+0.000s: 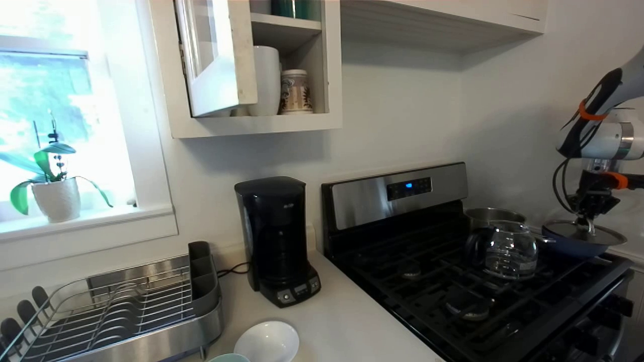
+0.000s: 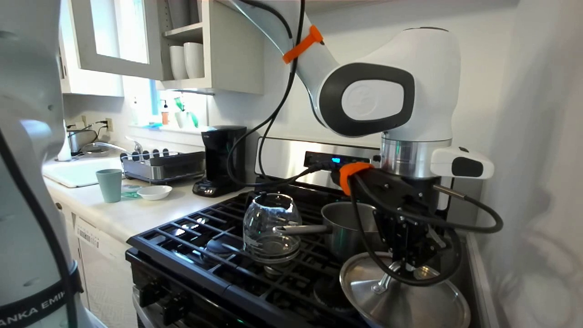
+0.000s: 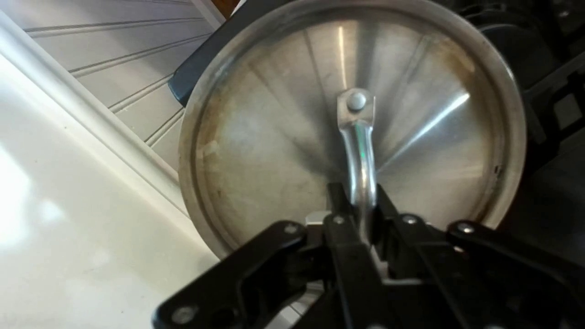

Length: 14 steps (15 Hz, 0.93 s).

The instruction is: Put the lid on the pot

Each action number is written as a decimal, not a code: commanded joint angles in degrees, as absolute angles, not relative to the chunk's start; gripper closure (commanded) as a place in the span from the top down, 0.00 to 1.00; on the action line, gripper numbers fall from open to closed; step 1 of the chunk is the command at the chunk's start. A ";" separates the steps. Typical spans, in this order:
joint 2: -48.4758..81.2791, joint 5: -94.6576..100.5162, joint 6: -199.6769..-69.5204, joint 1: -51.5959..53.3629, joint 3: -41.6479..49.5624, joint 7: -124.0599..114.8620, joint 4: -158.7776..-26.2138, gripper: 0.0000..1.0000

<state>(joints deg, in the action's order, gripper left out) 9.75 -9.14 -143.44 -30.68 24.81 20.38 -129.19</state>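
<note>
Bright daylight floods through a window (image 1: 55, 85) in an exterior view, washing its sill (image 1: 108, 216) almost white. Pale walls (image 1: 402, 100) carry a white cabinet (image 1: 261, 125) — its glazed door (image 1: 216, 80) standing open — above a light countertop (image 1: 347, 322). In the wrist view runs grooved, pale panelling (image 3: 137, 75), though whether wall or cupboard side is hard to tell.

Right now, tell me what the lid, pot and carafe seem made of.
Lid: metal, likely steel, worn but fairly shiny; streaked reflections and brown stains show.
Pot: probably steel too, more satin; its grey wall has a soft sheen.
Carafe: clear and glossy, probably glass, possibly plastic; it is see-through with bright glints.
</note>
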 commanded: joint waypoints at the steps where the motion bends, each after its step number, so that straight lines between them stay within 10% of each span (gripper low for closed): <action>1: 7.65 -9.84 -139.52 -31.48 24.78 21.75 -128.11 0.04; 14: -3.18 -3.10 -135.73 -27.57 24.90 19.22 -127.28 0.04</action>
<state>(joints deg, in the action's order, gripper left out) 1.65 -6.92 -137.01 -29.41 25.29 20.47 -126.97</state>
